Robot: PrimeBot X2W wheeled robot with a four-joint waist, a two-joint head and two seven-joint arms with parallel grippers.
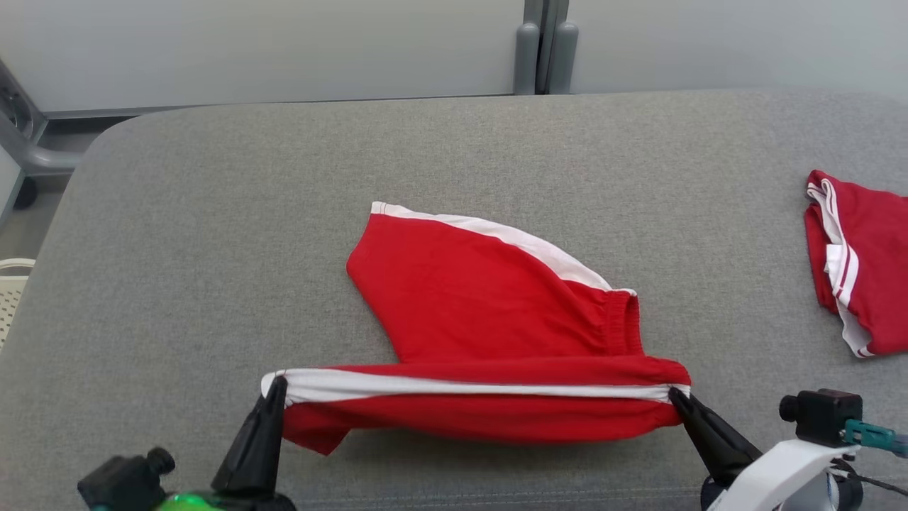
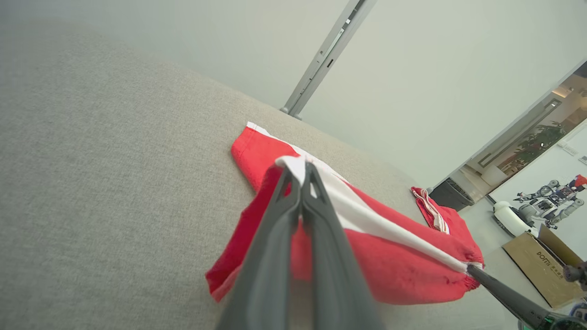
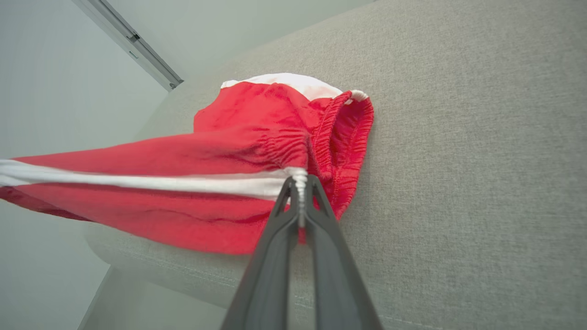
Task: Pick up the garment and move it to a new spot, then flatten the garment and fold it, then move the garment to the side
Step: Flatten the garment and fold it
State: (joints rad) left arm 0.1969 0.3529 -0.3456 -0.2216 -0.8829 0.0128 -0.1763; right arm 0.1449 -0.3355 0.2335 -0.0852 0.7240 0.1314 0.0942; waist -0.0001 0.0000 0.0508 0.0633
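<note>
2 jaws clamp opposite ends of the garment (image 1: 489, 305).

A folded red garment (image 1: 862, 262) lies on the grey cushion (image 1: 213, 213), far right.

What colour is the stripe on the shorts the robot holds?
The white stripe runs along the red fabric shorts; best in the head view.

The left claw (image 1: 277, 387) at seven o'clock and the right claw (image 1: 677, 396) at five o'clock have long, dark, tapering fingers. The right's white forearm shell (image 1: 773, 472) carries a black camera block (image 1: 823, 415) and a teal connector (image 1: 869, 433).
</note>
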